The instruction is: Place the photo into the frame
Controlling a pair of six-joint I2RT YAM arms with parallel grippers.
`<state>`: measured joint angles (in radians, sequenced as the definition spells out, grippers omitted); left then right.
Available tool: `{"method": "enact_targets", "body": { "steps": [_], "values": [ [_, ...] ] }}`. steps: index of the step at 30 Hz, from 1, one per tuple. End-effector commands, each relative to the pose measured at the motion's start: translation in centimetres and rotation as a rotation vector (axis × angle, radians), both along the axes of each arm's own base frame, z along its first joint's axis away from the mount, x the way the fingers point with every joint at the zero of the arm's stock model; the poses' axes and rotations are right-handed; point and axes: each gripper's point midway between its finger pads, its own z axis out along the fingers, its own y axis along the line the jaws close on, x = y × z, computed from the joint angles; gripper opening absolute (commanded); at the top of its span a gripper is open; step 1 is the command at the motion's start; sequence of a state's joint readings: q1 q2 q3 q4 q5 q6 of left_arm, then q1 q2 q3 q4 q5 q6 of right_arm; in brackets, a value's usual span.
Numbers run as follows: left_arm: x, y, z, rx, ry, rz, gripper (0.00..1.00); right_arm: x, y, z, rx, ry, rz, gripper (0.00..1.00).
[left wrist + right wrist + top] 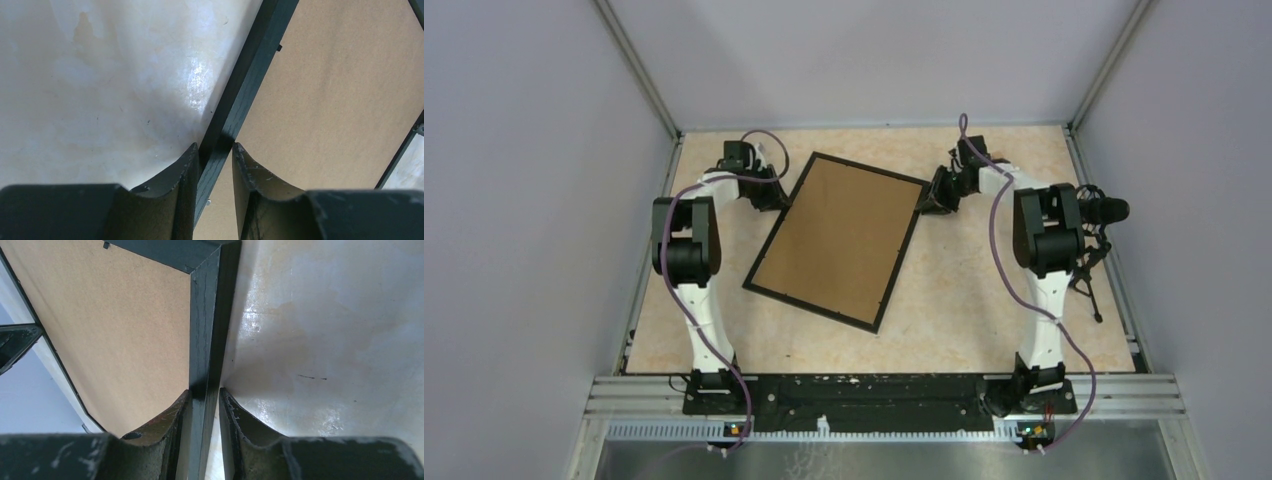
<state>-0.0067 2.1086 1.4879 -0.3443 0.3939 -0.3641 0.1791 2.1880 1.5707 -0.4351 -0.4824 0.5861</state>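
Frame (839, 240) sits near the middle of the table (984, 300), back side up. Its brown board (844, 225) faces the overhead camera, with a thin black rim all round. It lies askew, with its long sides running from near-left to far-right. My left gripper (782, 203) is at the frame's left long side, close to the far left corner. My right gripper (923, 205) is at the right long side, just below the far right corner. Both arms reach forward and bend inward toward the frame from opposite sides. In the left wrist view, my fingers (182, 172) straddle the black rim, one on the table side and one over the brown board. They are closing on the rim, but this gripper is not yet pinching the frame's edge. A small dark clip (279, 48) juts from the rim onto the board farther along. In the right wrist view, my fingers (235, 415) are set the same way, one over the board and one on the table side. They are clamped on the rim, and the frame's corner shows a little beyond the fingertips. The table surface shines pale and mottled beside the rim in both wrist views. I cannot tell whether the frame rests flat on the table or is raised a little off it.
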Motion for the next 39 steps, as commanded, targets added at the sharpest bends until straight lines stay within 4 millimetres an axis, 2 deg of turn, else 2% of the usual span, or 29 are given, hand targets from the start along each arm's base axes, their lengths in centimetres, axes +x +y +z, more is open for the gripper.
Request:
{"method": "enact_targets", "body": {
  "steps": [1, 5, 12, 20, 22, 26, 29, 31, 33, 35, 37, 39],
  "values": [
    [-1.3, -0.3, -2.8, -0.015, 0.088, -0.016, 0.36, 0.1, -1.8, -4.1, -0.175, 0.041, -0.025, 0.26],
    [-1.5, -0.7, -3.3, -0.038, 0.107, -0.025, 0.35, -0.1, -2.1, -5.0, -0.289, 0.066, -0.012, 0.27],
    [-2.3, -1.4, -4.7, -0.079, 0.154, -0.031, 0.33, -1.5, -1.5, -7.4, -0.424, 0.135, 0.015, 0.26],
    [-2.3, -1.5, -4.5, -0.083, 0.149, -0.033, 0.32, -3.2, -1.4, -10.9, -0.689, 0.247, 0.121, 0.28],
    [-2.2, -1.6, -4.3, -0.077, 0.143, -0.036, 0.32, -1.9, -0.3, -10.7, -0.765, 0.210, 0.161, 0.31],
    [-2.3, -2.0, -4.2, -0.068, 0.139, -0.048, 0.32, -0.9, 2.0, -10.3, -0.852, 0.181, 0.235, 0.36],
    [-2.2, -2.3, -3.5, -0.069, 0.123, -0.058, 0.32, -0.8, 3.9, -10.0, -0.789, 0.161, 0.265, 0.41],
    [-1.9, -2.3, -2.5, -0.054, 0.092, -0.064, 0.33, 0.2, 4.7, -7.6, -0.750, 0.097, 0.257, 0.46],
    [-1.5, -2.1, -0.8, -0.037, 0.051, -0.070, 0.36, 1.6, 5.6, -3.2, -0.685, 0.000, 0.240, 0.54],
    [-1.3, -1.9, 1.5, -0.016, -0.012, -0.070, 0.41, 2.4, 6.3, 2.2, -0.624, -0.098, 0.221, 0.63],
    [-1.3, -1.9, 4.3, 0.000, -0.080, -0.069, 0.48, 2.2, 6.3, 7.3, -0.587, -0.182, 0.206, 0.71],
    [-1.9, -2.1, 7.1, 0.013, -0.142, -0.078, 0.58, 0.9, 6.3, 10.7, -0.551, -0.243, 0.206, 0.79]
  ]
}}
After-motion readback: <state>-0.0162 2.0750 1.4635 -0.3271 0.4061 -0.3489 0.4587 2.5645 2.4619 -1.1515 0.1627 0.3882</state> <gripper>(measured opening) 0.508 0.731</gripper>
